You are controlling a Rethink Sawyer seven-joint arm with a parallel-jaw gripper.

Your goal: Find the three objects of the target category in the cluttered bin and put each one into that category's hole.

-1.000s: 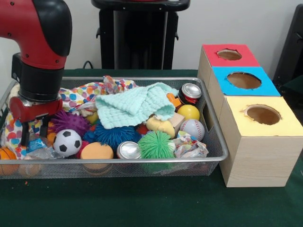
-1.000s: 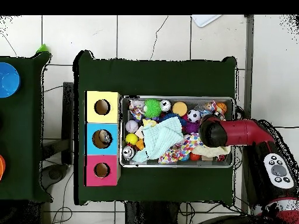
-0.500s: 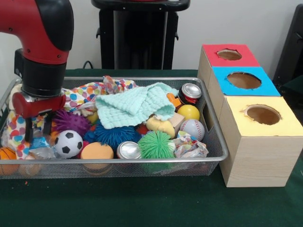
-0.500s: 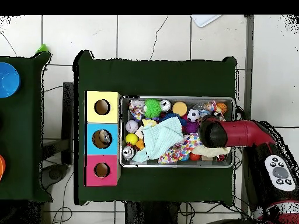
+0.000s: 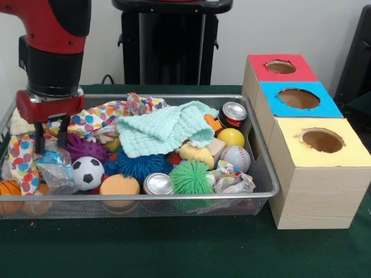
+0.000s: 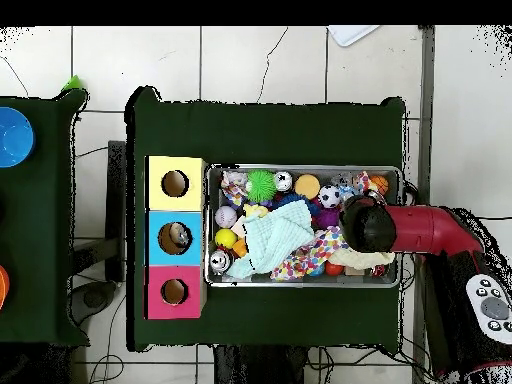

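My hand point(image 5: 50, 147) has come up from where it sat a second ago, buried low in the clutter at the end of the bin point(image 5: 174, 198) farthest from the boxes. It now hangs just above the pile there. The crumpled clear wrapper point(image 5: 55, 168) beneath it has risen too. It stands taller and looser than before, beside the soccer ball point(image 5: 88, 172), with its top reaching up to my hand. I cannot tell whether my hand is clamped on the wrapper or has only dragged it upward in passing, because the plastic hides the contact. From overhead, my arm point(image 6: 420, 228) covers part of that corner and hides my fingers, so there is no help there. If crumpled wrappers are the target category, this one is the piece in play, and a second crumpled wrapper point(image 5: 232, 179) lies at the other end of the bin, near the yellow-topped box point(image 5: 322, 168). My judgement is that a lift has begun but a secure grip is unproven. The three boxes are well apart from here, across the whole length of the bin.
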